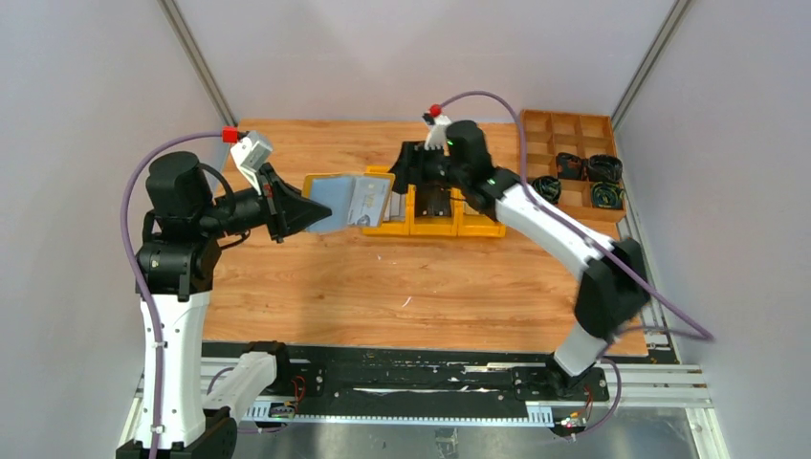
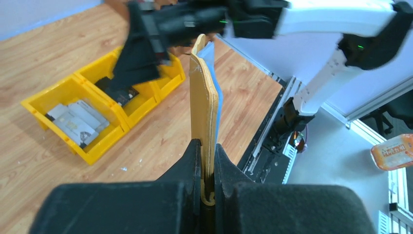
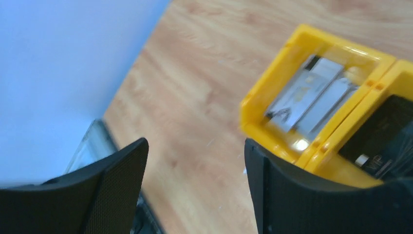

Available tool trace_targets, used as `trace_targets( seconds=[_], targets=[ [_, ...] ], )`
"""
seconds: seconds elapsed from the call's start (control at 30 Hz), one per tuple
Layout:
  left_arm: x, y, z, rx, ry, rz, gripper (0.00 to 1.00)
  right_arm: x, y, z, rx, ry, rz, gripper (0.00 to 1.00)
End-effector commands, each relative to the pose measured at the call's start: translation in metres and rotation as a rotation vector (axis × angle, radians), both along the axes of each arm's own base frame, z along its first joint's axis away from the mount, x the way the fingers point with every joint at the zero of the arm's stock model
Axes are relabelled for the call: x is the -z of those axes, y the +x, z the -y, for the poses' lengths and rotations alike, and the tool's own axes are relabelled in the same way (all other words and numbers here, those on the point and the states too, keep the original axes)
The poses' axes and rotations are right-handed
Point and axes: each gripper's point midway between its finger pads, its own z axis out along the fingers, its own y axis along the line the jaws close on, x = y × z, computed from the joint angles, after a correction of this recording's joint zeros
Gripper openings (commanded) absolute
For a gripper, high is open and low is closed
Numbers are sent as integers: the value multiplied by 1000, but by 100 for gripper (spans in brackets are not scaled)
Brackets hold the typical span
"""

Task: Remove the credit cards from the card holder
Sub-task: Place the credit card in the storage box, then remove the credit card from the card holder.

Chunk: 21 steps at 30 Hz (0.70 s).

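Mustard card holder (image 1: 349, 203), top view, hung above the desk (image 1: 383, 287), left tool (image 1: 314, 214) clamped on its edge. Left wrist: holder looked stiff, thin, light; pinch edgewise. Right wrist: right tool (image 3: 195, 158) open, empty, over bin (image 3: 255, 117) holding credit cards (image 3: 307, 92), blurred, probably slick.

Tool (image 3: 196, 146) spread; credit cards (image 3: 308, 95) in yellow bin (image 3: 269, 139).

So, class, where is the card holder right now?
Top view: the card holder is clamped in the left jaws above the table, at the yellow bins' left end.
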Motion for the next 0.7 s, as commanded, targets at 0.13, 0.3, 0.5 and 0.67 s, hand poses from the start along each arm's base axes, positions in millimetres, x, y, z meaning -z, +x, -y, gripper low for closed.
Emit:
trace_targets(
  seconds=[0.13, 0.3, 0.5, 0.67],
  targets=[
    [-50, 9, 5, -43, -194, 106, 0, -108, -137, 31, -342, 450, 301, 83],
    [-56, 13, 5, -65, -245, 82, 0, -144, -185, 42, -464, 623, 365, 84],
    [-54, 11, 7, -60, -276, 56, 0, -183, -207, 27, -522, 722, 421, 84],
    [-51, 10, 8, -48, -302, 40, 0, -203, -201, 10, -488, 763, 422, 84]
  ],
)
